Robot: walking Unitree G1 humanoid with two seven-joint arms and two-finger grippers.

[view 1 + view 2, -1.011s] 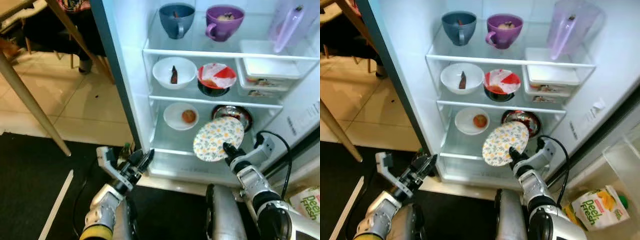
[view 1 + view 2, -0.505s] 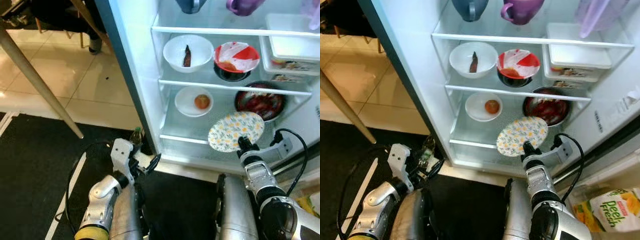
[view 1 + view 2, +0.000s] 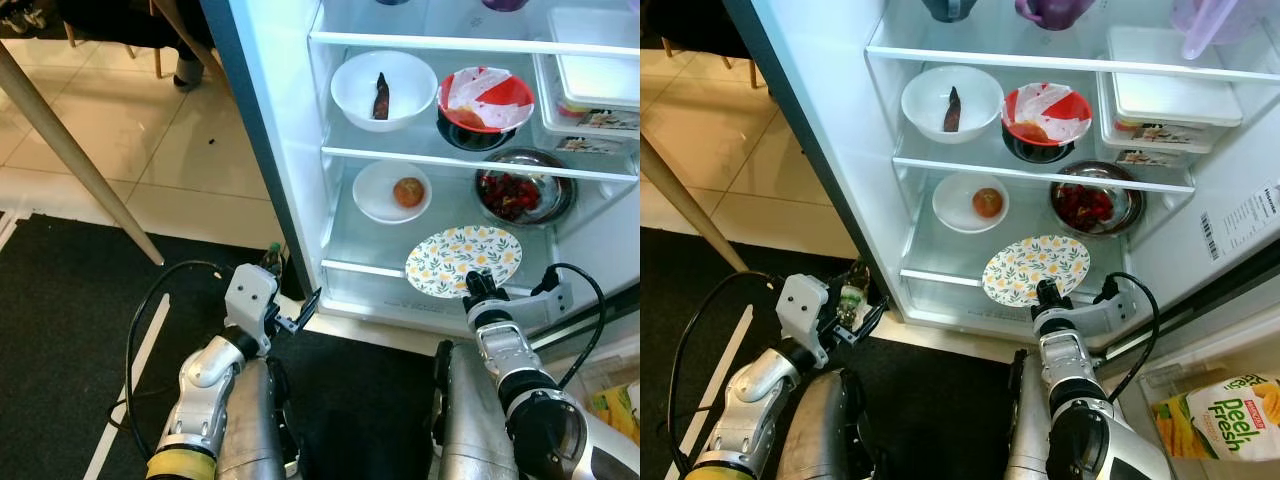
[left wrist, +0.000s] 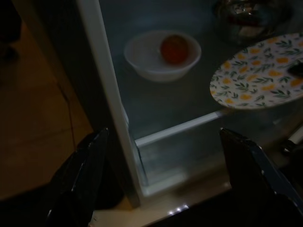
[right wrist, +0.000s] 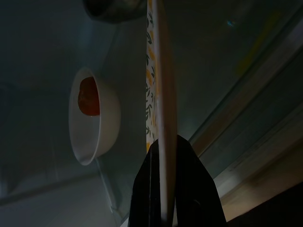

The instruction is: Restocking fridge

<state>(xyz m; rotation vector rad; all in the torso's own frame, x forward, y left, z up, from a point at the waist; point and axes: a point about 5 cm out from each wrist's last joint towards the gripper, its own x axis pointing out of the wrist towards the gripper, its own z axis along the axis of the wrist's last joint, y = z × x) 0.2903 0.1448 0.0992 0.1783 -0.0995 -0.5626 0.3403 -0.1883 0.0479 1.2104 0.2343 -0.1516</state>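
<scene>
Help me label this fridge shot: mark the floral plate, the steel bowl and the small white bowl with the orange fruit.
floral plate [image 3: 463,259], left eye view, middle of its patterned face.
steel bowl [image 3: 524,197], left eye view, dark red food inside.
small white bowl [image 3: 958,203], right eye view, bare inner wall beside the fruit.

Head stereo pair looks steeply down from above into the open fridge [image 3: 300,200]; both eyes share the shelves and the floral plate [image 3: 463,260], the right eye shifted sideways. Left wrist camera sits low at the fridge's left edge, facing in toward plate and white bowl [image 4: 162,56]. Right wrist camera views that plate edge-on, very close, same bowl behind.
</scene>
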